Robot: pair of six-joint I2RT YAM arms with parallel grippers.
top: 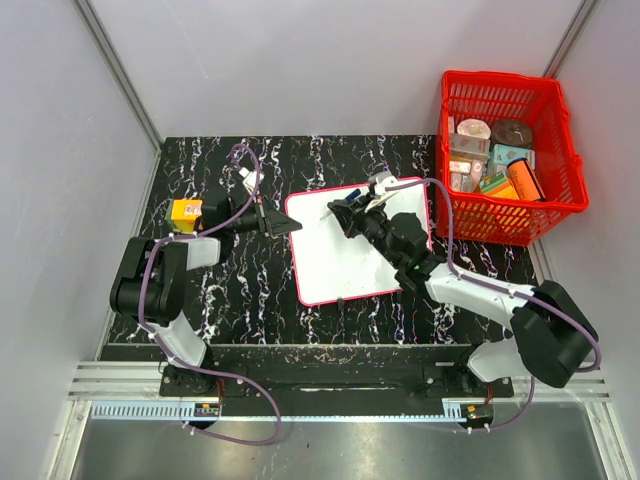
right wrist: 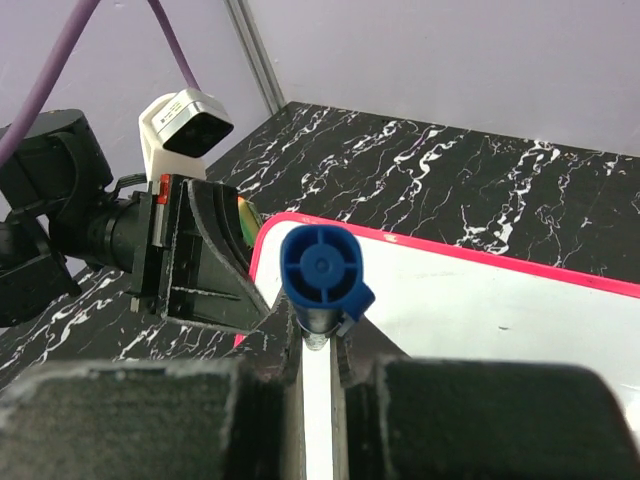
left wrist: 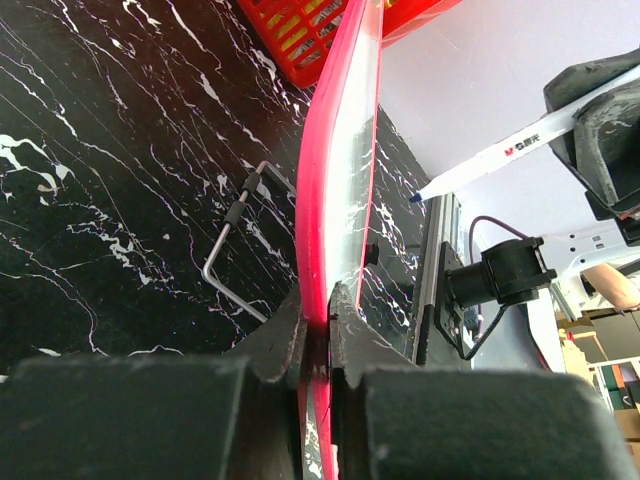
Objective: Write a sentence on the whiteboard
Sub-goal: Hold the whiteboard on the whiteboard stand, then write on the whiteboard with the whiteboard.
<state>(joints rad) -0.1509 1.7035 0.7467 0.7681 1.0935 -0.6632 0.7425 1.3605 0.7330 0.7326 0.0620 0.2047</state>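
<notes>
Above the black marbled table [top: 240,290], the whiteboard [top: 345,270] is held up in the middle, left of the red basket [top: 520,225]; the left gripper [top: 283,226] is closed tight on its left edge; the right gripper [top: 350,212] clamps a marker [left wrist: 500,157], its tip close over the board's far part.
</notes>
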